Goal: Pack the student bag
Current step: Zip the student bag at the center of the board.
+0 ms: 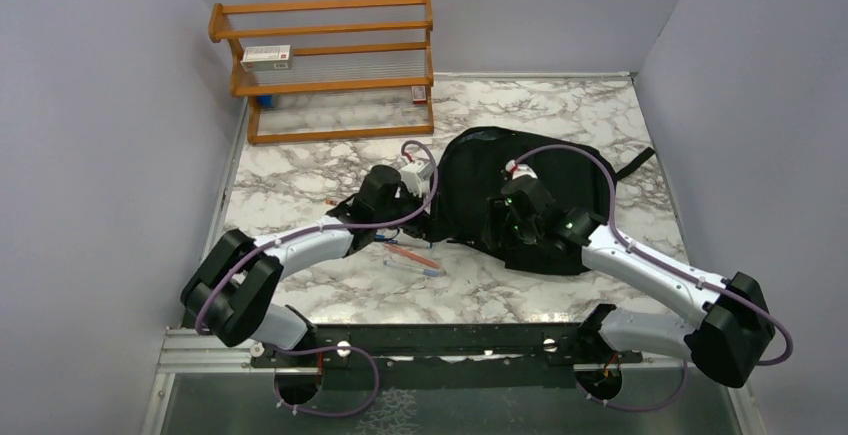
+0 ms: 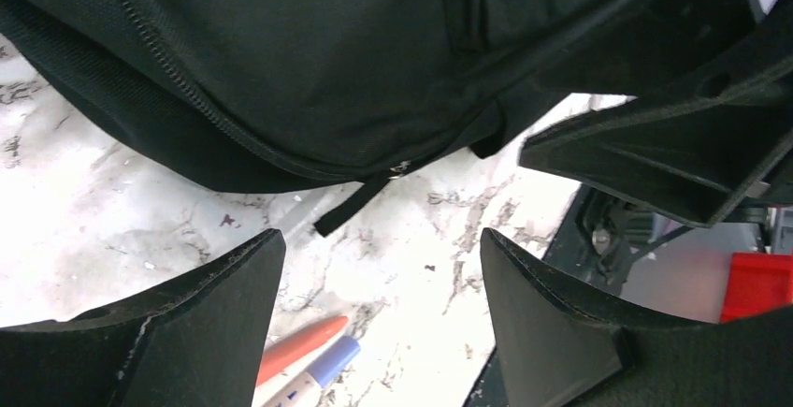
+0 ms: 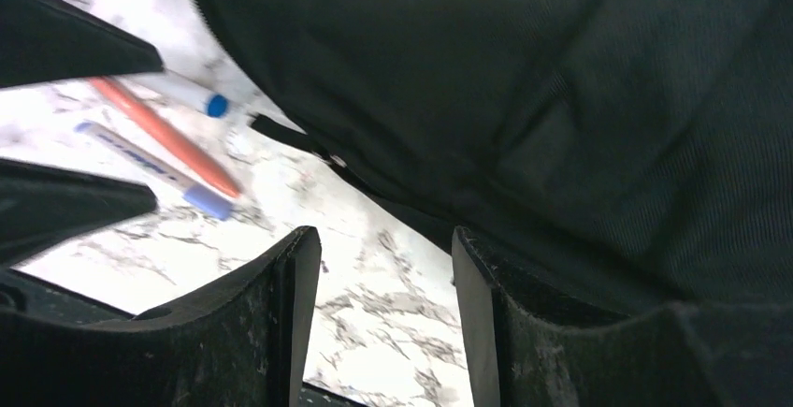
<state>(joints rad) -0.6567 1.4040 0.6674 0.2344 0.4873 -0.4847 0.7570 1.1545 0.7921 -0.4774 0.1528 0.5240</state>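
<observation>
The student bag (image 1: 545,180), a black fabric backpack, lies flat right of the table's middle. Its zipper (image 2: 187,89) runs along the near-left edge and ends in a short black pull strap (image 2: 351,209). My left gripper (image 1: 425,217) is open at the bag's left edge, just short of that strap, with only marble between its fingers (image 2: 224,313). My right gripper (image 1: 497,237) is open low over the bag's near edge, its right finger (image 3: 524,313) against the fabric and nothing held. An orange pen (image 3: 164,136) and two blue-capped pens (image 3: 154,171) lie on the marble beside the bag.
A wooden shelf rack (image 1: 330,65) stands at the back left, holding a small white box (image 1: 266,54). Grey walls close in the left, back and right sides. The pens (image 1: 412,255) lie close under the left arm. The two grippers hang close together.
</observation>
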